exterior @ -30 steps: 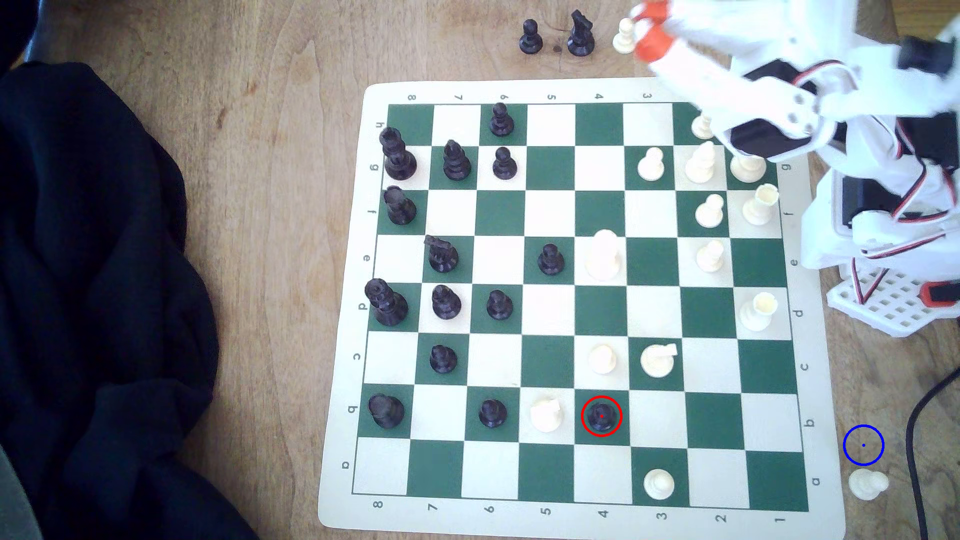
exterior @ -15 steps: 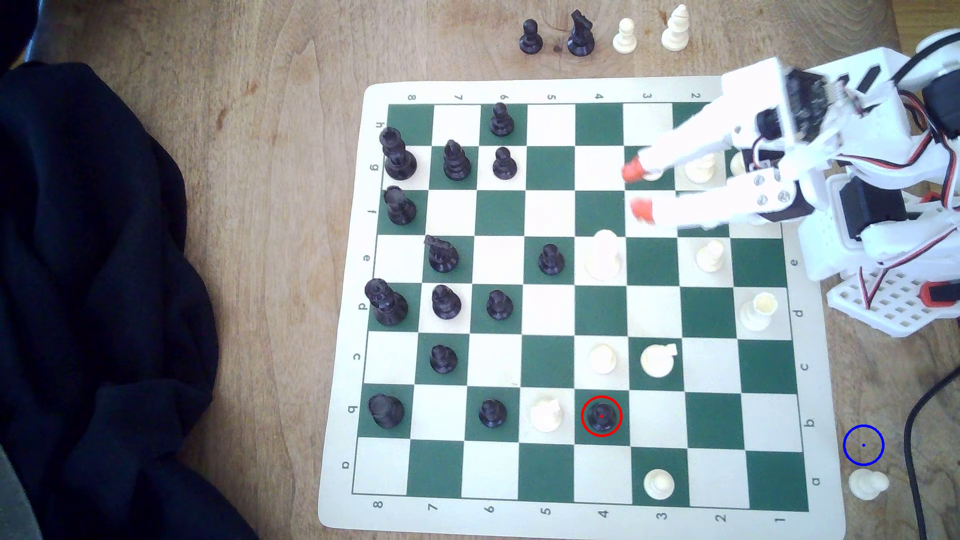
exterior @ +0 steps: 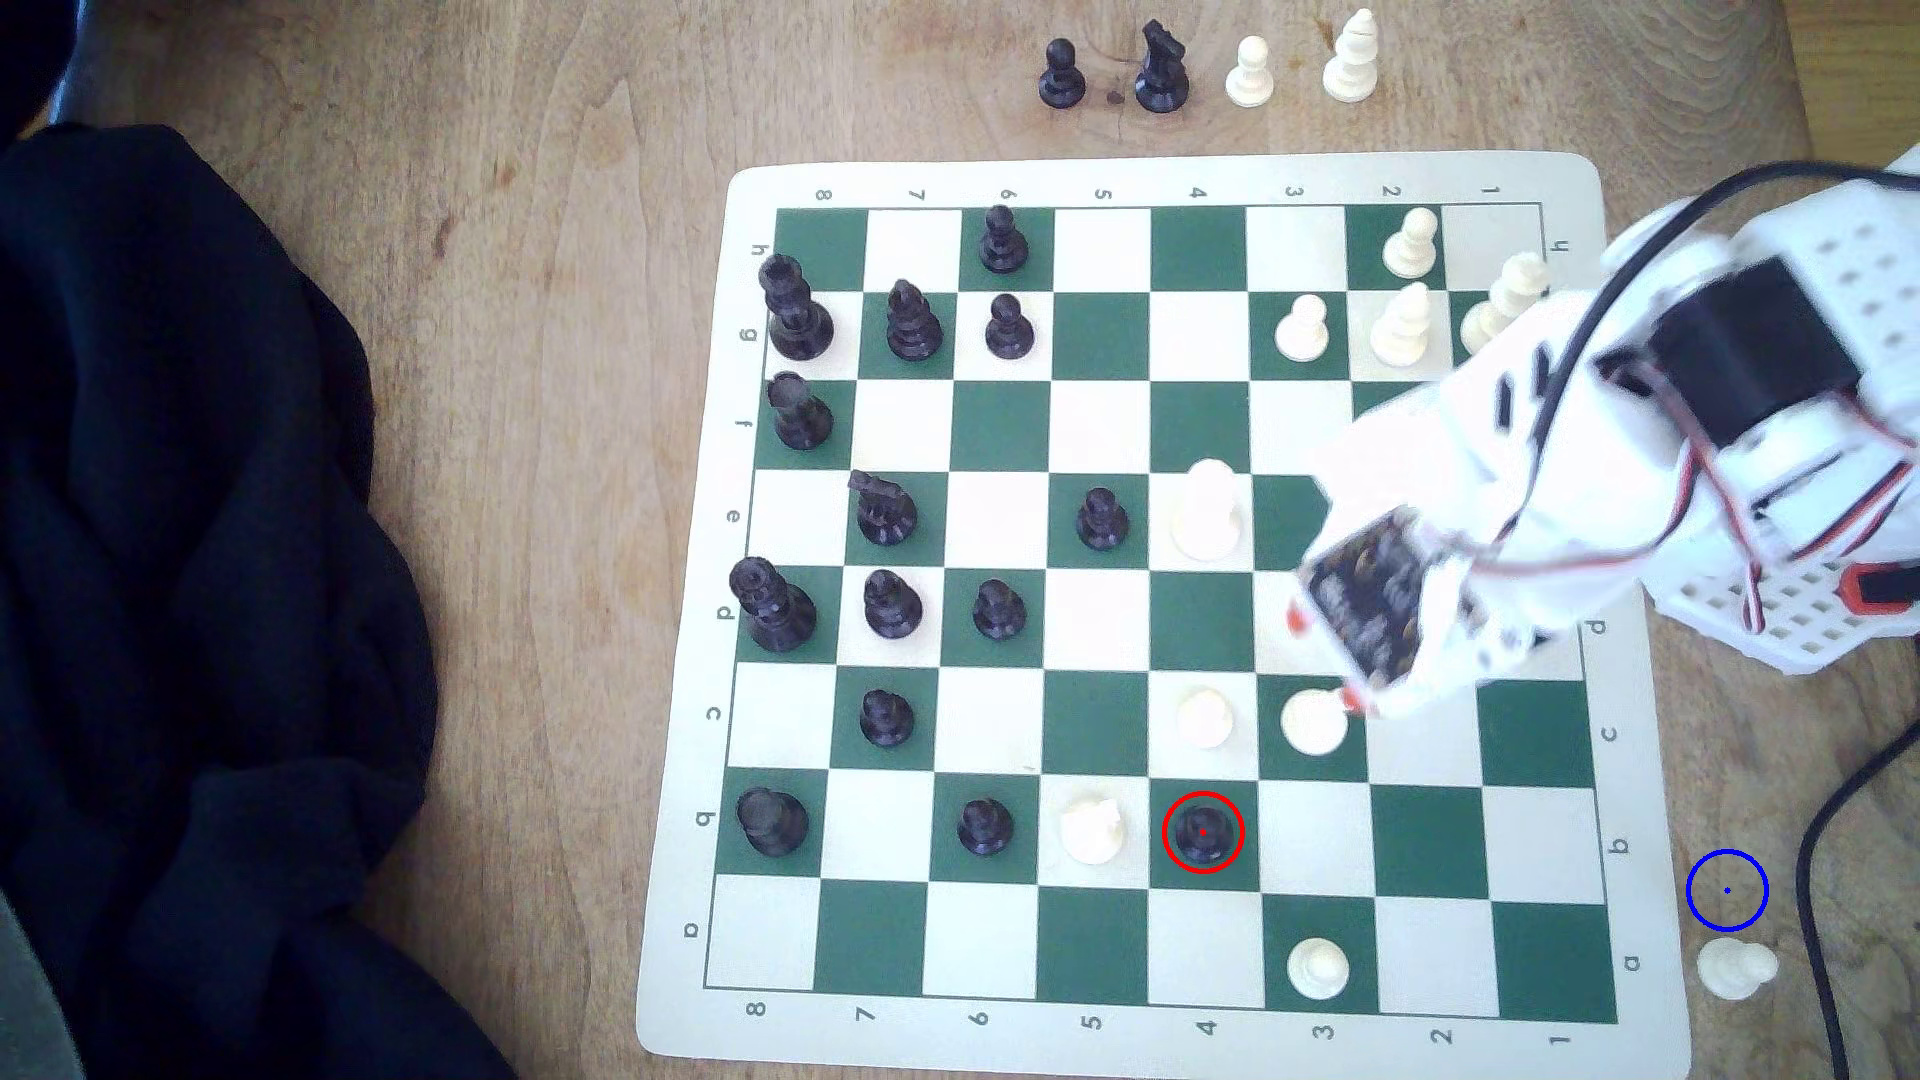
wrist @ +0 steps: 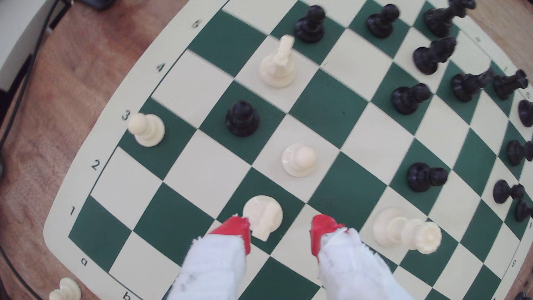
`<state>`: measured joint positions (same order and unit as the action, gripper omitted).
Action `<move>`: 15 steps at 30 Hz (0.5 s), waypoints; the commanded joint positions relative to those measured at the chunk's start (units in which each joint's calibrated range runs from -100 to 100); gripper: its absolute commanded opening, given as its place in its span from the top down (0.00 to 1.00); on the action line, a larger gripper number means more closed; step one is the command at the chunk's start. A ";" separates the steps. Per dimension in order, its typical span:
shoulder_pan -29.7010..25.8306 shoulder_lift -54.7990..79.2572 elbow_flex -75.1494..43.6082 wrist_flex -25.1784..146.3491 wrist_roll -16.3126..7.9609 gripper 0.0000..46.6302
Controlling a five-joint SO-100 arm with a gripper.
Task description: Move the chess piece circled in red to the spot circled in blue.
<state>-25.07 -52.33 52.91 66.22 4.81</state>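
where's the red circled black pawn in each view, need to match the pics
Exterior view: the circled black pawn stands on the dark square b4, low on the board, right of a white knight.
Wrist view: the same pawn stands on a dark square ahead of the open tool, untouched; no ring is drawn here.
Shared landmark: the white pawn on a3, at the board's edge, diagonally next to it.

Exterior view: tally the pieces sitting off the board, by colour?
Black: 2 (black pawn, black knight)
White: 3 (white pawn, white bishop, white piece beside the spot circled in blue)
Total: 5
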 commanded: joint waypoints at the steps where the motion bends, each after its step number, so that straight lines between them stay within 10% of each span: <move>1: -2.18 5.21 -5.95 -4.22 -1.03 0.75; 15: -1.95 23.38 -10.21 -13.47 -1.61 0.75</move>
<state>-26.84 -30.46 47.94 54.74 3.49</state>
